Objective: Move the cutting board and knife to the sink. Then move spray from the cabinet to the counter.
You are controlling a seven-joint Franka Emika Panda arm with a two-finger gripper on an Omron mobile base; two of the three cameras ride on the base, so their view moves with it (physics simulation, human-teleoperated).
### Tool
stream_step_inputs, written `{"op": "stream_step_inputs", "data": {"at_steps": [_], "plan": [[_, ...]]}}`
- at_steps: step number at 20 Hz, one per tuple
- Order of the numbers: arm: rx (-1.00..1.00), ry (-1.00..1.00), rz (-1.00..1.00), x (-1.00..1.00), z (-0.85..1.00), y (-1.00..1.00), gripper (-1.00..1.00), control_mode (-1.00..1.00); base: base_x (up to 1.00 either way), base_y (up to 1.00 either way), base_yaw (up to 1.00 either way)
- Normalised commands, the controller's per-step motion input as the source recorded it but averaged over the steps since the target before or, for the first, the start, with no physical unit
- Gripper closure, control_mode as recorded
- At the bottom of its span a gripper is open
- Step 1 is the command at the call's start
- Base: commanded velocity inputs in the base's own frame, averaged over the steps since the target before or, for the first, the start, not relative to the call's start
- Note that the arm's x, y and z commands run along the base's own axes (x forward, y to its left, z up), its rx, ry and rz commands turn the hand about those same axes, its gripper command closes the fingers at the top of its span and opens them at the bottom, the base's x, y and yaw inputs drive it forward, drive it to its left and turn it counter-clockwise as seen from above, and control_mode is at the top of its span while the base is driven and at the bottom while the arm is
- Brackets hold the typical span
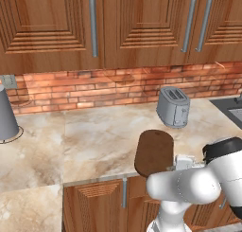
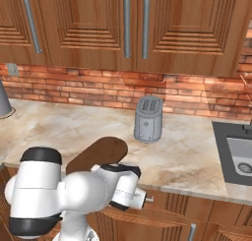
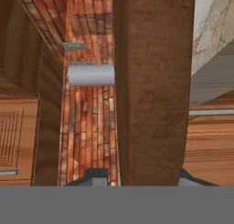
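Starting at your far left, a grey paper towel roll stands on the beige marbled counter against the brick wall. Moving right, you see the cutting board — a flat, dark brown oval of wood with a plain matte face, its near end jutting past the counter's front edge. In the hand view the board runs as a broad brown band between the two dark finger tips, so your gripper's fingers stand wide apart, one on each side of it. Behind the board sits a grey two-slot toaster. At the far right lies the sink, well apart from the board — no writing is readable anywhere
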Motion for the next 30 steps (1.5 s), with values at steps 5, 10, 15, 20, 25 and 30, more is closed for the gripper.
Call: {"op": "stream_step_inputs", "data": {"at_steps": [5, 10, 15, 20, 25, 30], "plan": [[0.02, -0.13, 0.0, -0.13, 0.03, 0.0, 1.0, -1.0, 0.0, 0.0, 0.0], [0.04, -0.32, 0.0, -0.47, 0.52, -0.08, 1.0, -1.0, 0.0, 0.0, 0.0], [0.0, -0.32, 0.0, -0.42, 0.78, -0.05, 1.0, -1.0, 0.0, 0.0, 0.0], [0.0, -0.2, 0.0, -0.23, 0.71, 0.0, 1.0, -1.0, 0.0, 0.0, 0.0], [0.0, -0.14, 0.0, -0.15, 0.69, 0.0, 1.0, -1.0, 0.0, 0.0, 0.0], [0.0, -0.01, 0.0, -0.02, 0.1, 0.02, 1.0, -1.0, 0.0, 0.0, 0.0]]}}
